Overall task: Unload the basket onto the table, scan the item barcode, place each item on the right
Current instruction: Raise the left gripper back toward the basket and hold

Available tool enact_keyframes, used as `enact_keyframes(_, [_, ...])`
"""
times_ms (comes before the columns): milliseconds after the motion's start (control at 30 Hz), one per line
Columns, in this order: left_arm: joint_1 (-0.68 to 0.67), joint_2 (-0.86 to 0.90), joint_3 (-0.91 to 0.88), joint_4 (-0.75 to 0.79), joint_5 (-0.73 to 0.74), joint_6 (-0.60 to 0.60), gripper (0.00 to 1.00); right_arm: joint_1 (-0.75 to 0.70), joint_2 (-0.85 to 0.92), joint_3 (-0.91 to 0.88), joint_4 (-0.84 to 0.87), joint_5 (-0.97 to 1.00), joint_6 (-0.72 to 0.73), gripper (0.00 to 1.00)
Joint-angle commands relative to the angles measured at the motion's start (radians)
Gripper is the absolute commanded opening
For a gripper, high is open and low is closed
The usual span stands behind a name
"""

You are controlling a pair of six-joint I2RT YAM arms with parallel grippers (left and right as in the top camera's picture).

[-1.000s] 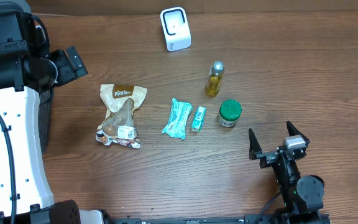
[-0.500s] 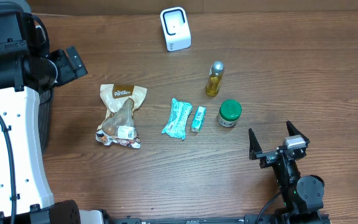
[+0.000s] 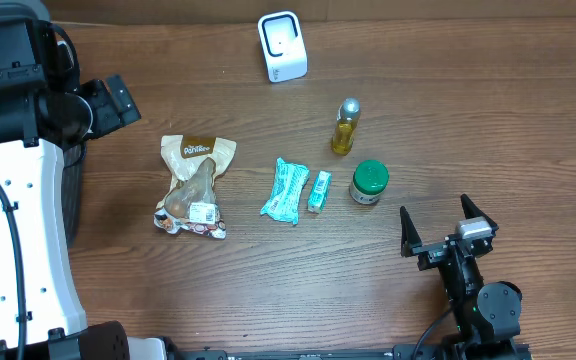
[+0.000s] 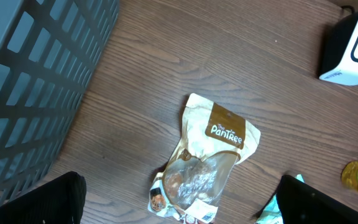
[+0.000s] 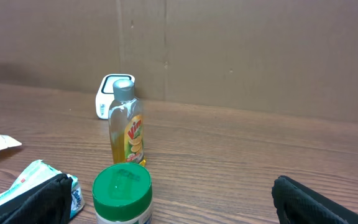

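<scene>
The white barcode scanner (image 3: 282,46) stands at the back of the table and shows in the left wrist view's corner (image 4: 353,46). Items lie in a row: a tan snack pouch (image 3: 194,186), a teal tissue pack (image 3: 286,190), a small teal pack (image 3: 319,190), a green-lidded jar (image 3: 370,182) and a yellow bottle (image 3: 345,127). My left gripper (image 3: 118,100) hangs open high above the pouch (image 4: 210,155), holding nothing. My right gripper (image 3: 438,225) stands open well above the table at the front right, just short of the jar (image 5: 123,193), with the bottle (image 5: 127,127) behind it.
A dark grey slatted basket (image 4: 36,81) stands at the left edge of the table, beside the left arm. A brown cardboard wall (image 5: 241,56) backs the table behind the scanner (image 5: 107,93).
</scene>
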State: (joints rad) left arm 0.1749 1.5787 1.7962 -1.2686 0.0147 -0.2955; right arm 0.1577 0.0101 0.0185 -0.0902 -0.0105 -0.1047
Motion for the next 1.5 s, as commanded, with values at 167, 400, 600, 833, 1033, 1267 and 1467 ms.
enact_keyframes(167, [0.002, 0.003, 0.006, -0.002, 0.004, 0.011, 1.0, -0.001, -0.007, -0.01, 0.006, 0.006, 0.003, 1.0])
enact_keyframes(400, [0.002, 0.003, 0.006, -0.002, 0.003, 0.011, 0.99, -0.001, -0.007, -0.009, 0.021, -0.145, 0.039, 1.0])
enact_keyframes(600, [0.002, 0.003, 0.006, -0.002, 0.003, 0.011, 0.99, -0.001, -0.007, 0.086, -0.009, -0.147, 0.135, 1.0])
enact_keyframes(833, [0.002, 0.003, 0.006, -0.002, 0.003, 0.011, 1.0, -0.001, -0.007, 0.088, -0.029, -0.148, 0.135, 1.0])
enact_keyframes(1033, [0.002, 0.003, 0.006, -0.002, 0.004, 0.011, 1.0, -0.001, -0.007, 0.087, -0.084, -0.149, 0.135, 1.0])
enact_keyframes(1267, [0.002, 0.003, 0.006, -0.002, 0.003, 0.011, 1.0, -0.001, -0.007, 0.087, -0.144, -0.148, 0.135, 1.0])
enact_keyframes(1467, [0.002, 0.003, 0.006, -0.002, 0.003, 0.011, 1.0, -0.001, -0.007, 0.087, -0.215, -0.148, 0.135, 1.0])
